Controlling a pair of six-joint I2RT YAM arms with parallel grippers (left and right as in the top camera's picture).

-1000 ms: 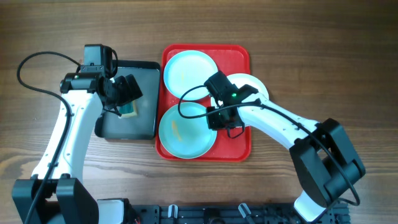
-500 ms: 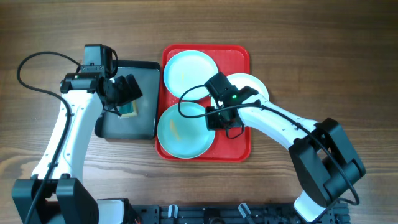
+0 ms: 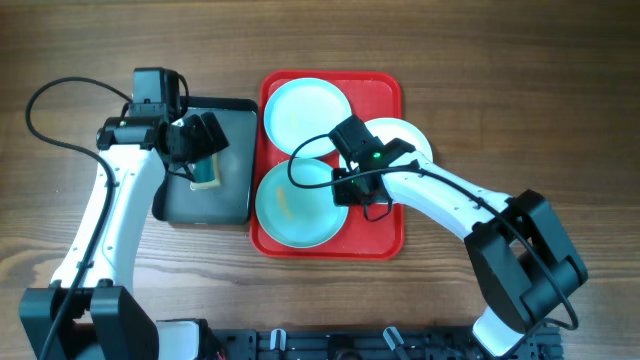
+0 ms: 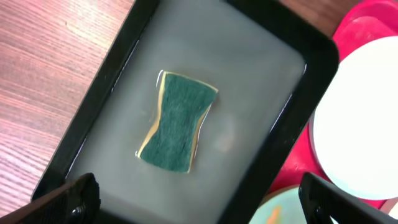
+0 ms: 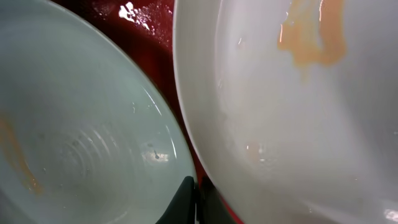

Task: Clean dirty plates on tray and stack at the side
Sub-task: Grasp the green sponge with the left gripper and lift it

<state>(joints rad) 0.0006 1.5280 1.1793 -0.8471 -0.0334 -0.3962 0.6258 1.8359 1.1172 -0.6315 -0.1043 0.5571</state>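
Note:
On the red tray (image 3: 385,90) lie two pale blue plates, one at the back (image 3: 305,110) and one at the front (image 3: 297,205) with an orange smear. A white plate (image 3: 405,135) overhangs the tray's right rim. My right gripper (image 3: 345,190) is shut on the right rim of the front blue plate (image 5: 81,124), its fingertips (image 5: 186,199) pinching that edge. Right beside it the white plate shows an orange smear. My left gripper (image 3: 205,140) hovers open over the green sponge (image 4: 177,121), holding nothing.
The sponge (image 3: 207,175) lies in a shallow black pan (image 3: 225,195) left of the tray, apparently with water in it. Bare wooden table (image 3: 500,60) surrounds tray and pan. A black cable (image 3: 50,100) loops at the far left.
My right gripper's jaws have closed onto the front blue plate's rim, and that plate has shifted slightly. My left gripper has drifted a little toward the back of the pan.

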